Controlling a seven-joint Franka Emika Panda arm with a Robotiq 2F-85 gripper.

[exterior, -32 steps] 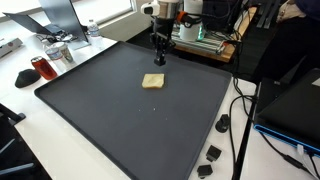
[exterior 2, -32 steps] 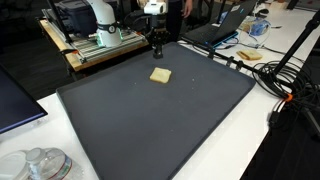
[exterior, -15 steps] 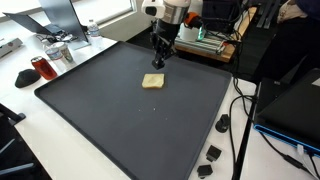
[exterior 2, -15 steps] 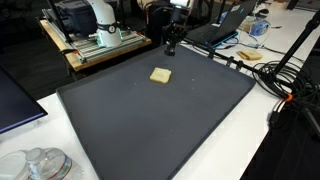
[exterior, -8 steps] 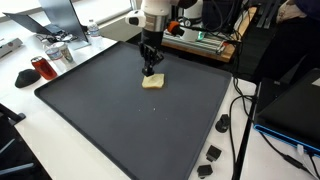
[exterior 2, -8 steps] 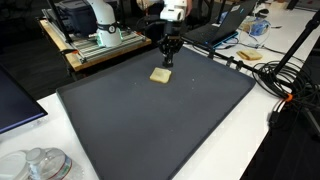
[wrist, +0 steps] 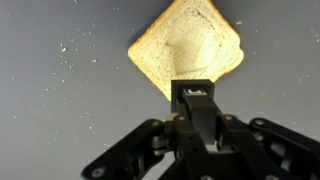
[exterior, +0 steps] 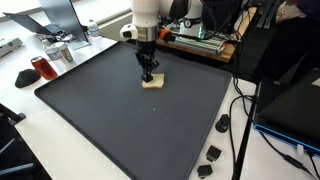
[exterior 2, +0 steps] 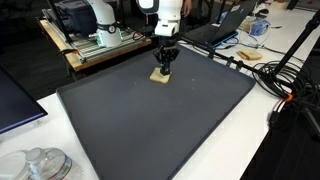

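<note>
— So, nearest first: what lies closest to the camera?

— In an exterior view, small black blocks [exterior: 213, 153] sit on the white table [exterior: 120, 170] just off the near corner of the big dark mat [exterior: 120, 115]. Beside them a black cable [exterior: 240, 130] runs along the mat's edge.

— And farther in?

— Farther in, toward the mat's back half, lies a slice of toast [exterior: 153, 82], flat on the mat, pale with a browner crust. My gripper [exterior: 148, 76] hangs right over it, pointing straight down. In both exterior views its tip meets the toast's edge; whether it truly presses on the bread I cannot tell.

— Your fingers?

— Drawn together, most likely with something between them. From the wrist view my fingers [wrist: 196, 100] form one dark column whose tip overlaps the toast's [wrist: 186, 50] lower corner, crumbs scattered over the mat around it.

— Beyond that?

— A red cup [exterior: 40, 68] on the table past the mat's far corner, and a wooden bench [exterior 2: 85, 55] behind the mat.
</note>
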